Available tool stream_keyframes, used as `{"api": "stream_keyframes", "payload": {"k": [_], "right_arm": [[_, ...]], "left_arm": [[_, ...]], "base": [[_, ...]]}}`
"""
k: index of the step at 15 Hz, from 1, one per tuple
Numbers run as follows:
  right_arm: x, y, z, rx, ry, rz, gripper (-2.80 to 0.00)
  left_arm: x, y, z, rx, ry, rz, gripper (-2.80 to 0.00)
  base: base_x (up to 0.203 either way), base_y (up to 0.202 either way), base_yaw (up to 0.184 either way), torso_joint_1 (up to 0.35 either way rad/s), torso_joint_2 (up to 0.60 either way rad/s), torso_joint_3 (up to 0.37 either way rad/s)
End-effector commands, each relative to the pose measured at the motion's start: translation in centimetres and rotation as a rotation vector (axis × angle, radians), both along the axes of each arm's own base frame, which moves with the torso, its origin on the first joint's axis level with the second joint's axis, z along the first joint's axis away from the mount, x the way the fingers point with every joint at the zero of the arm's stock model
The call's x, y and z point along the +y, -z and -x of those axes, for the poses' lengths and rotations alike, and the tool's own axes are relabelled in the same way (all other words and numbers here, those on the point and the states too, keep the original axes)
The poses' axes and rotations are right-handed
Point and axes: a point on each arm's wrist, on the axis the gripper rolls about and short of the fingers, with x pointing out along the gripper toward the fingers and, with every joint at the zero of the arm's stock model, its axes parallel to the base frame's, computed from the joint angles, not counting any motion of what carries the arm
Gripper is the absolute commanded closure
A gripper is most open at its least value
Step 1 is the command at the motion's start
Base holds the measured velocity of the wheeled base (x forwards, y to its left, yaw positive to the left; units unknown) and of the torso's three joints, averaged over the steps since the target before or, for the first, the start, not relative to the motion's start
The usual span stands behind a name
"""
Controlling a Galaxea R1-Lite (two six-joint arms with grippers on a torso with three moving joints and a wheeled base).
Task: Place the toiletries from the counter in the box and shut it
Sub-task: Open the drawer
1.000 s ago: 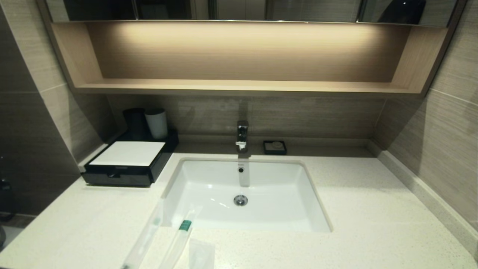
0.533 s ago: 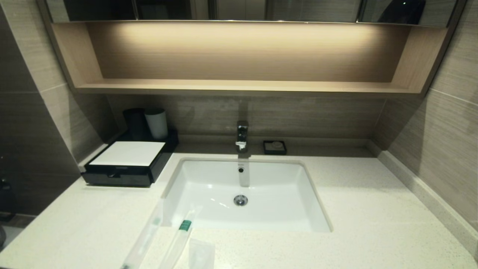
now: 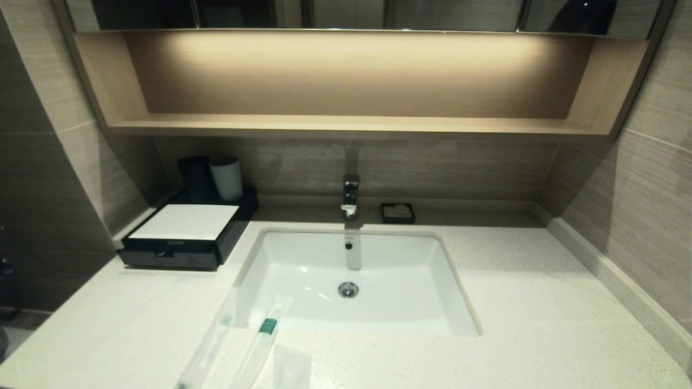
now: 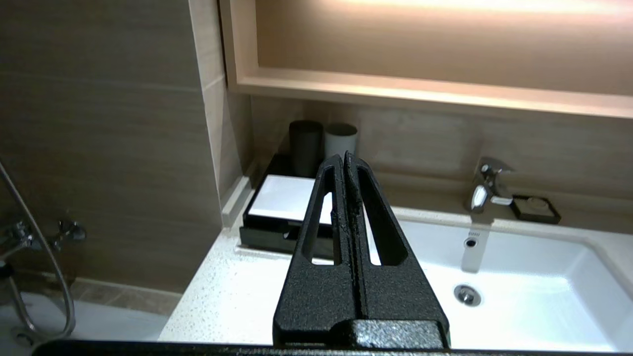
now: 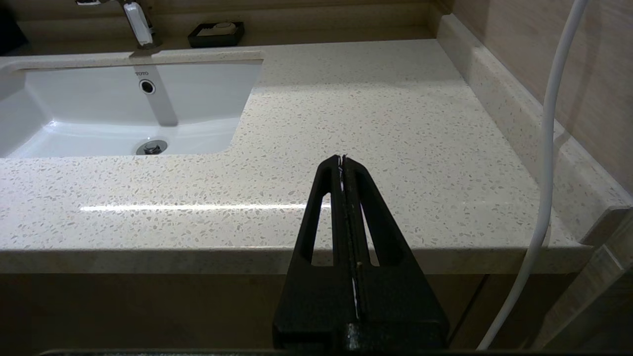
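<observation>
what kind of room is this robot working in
Most likely a hotel bathroom: a white basin sunk into a stone counter with a tap behind it, wrapped toiletries by the basin, and a shower hose to the side.

Clear sachets [image 3: 238, 346] on the counter [image 3: 540, 324], black box [image 3: 184, 237] well apart.

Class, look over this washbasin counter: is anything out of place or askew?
Yes. Three clear toiletry packets lie loose on the counter at the basin's near-left corner: two long sachets slanted, tips overhanging the basin, plus a small packet. The box sits shut.
</observation>
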Motion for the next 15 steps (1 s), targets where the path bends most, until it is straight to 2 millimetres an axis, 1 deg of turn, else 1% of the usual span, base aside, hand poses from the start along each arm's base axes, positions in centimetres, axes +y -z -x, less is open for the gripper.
{"api": "stream_keyframes", "payload": {"k": [1,6,10,13,15], "right_arm": [[0.0,0.0,0.0,0.001,0.0,-0.001,0.0],[0.0,0.0,0.0,0.002,0.0,-0.001,0.0],[0.0,0.0,0.0,0.001,0.0,-0.001,0.0],[0.0,0.0,0.0,0.001,0.0,-0.001,0.0],[0.0,0.0,0.0,0.003,0.0,-0.001,0.0]], "left_arm": [[0.2,0.0,-3.5,0.106,-0.01,0.007,0.0],[0.4,-0.2,-7.6,0.202,-0.039,0.013,0.0],[0.5,1.1,-10.9,0.319,-0.039,0.012,0.0],[0.6,2.8,-14.6,0.437,-0.037,0.003,0.0],[0.9,3.7,-17.9,0.475,-0.042,-0.008,0.0]], "base": [[0.0,0.0,0.0,0.0,0.0,0.0],[0.0,0.0,0.0,0.0,0.0,0.0],[0.0,0.0,0.0,0.0,0.0,0.0],[0.0,0.0,0.0,0.0,0.0,0.0],[0.0,0.0,0.0,0.0,0.0,0.0]]}}
